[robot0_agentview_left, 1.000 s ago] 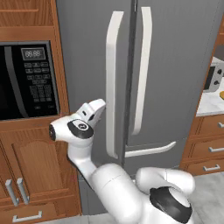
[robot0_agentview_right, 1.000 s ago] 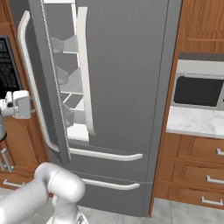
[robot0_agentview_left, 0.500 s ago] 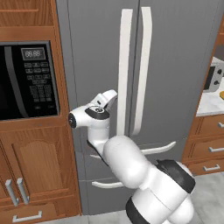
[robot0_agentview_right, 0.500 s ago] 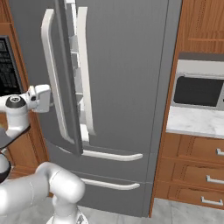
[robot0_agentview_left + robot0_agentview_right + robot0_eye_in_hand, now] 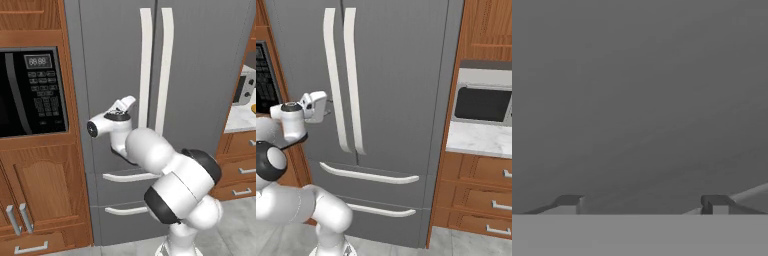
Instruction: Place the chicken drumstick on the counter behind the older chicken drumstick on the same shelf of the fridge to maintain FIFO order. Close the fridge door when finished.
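– Two doors on the fridge [image 5: 200, 75] look flush from the left base view, long white handles [image 5: 145, 65] side by side. Your gripper [image 5: 126, 103] sits against the left door, just beside its handle. I'd judge you're at the end of the closing push.

– What should I watch for?

– Press square on the flat panel, not on the handle, and check the seam between the doors before you let off. Then back straight out so a finger doesn't catch the handle and tug the door open.

– Right base view?

– Same story: gripper [image 5: 316, 106] at the left door, seam tight. The counter [image 5: 481, 140] lies well apart to the right, a microwave [image 5: 483, 102] standing on it. I can't spot a drumstick on the marble from here.

– And the hand view?

– Grey door panel [image 5: 637, 100] right up close. Your fingertips [image 5: 568, 202] stand wide apart with nothing between them, so the gripper [image 5: 641, 205] is open and empty.

– What's inside, then?

– You can't check that now. With the doors closed, the shelf and both drumsticks are hidden, so the FIFO order can't be confirmed. Both grey bottom drawers [image 5: 130, 176] are pushed in too, contents unseen
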Controlling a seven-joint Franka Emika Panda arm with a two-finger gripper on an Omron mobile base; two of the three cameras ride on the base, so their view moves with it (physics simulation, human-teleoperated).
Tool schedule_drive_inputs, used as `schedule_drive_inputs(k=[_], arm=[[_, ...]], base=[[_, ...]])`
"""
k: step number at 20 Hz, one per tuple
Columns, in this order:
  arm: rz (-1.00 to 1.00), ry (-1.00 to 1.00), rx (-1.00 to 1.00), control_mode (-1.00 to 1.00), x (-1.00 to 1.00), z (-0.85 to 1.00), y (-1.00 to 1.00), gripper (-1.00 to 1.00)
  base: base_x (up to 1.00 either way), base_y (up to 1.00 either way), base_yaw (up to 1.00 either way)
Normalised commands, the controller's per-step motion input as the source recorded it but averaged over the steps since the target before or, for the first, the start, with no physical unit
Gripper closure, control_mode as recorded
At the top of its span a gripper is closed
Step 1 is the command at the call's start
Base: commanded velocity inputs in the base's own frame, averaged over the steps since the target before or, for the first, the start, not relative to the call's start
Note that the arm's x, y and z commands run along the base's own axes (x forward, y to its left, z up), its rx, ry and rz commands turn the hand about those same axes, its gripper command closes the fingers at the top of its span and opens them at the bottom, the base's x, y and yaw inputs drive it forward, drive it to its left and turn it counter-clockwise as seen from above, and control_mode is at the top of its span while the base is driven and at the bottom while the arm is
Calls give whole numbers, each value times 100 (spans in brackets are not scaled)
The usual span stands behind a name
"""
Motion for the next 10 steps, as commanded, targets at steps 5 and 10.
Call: schedule_drive_inputs(k=[5, 10], arm=[[9, 0, 0, -100, 62, 0, -8, -100], [8, 0, 0, -100, 61, 0, -8, -100]], base=[[0, 0, 0], [0, 0, 0]])
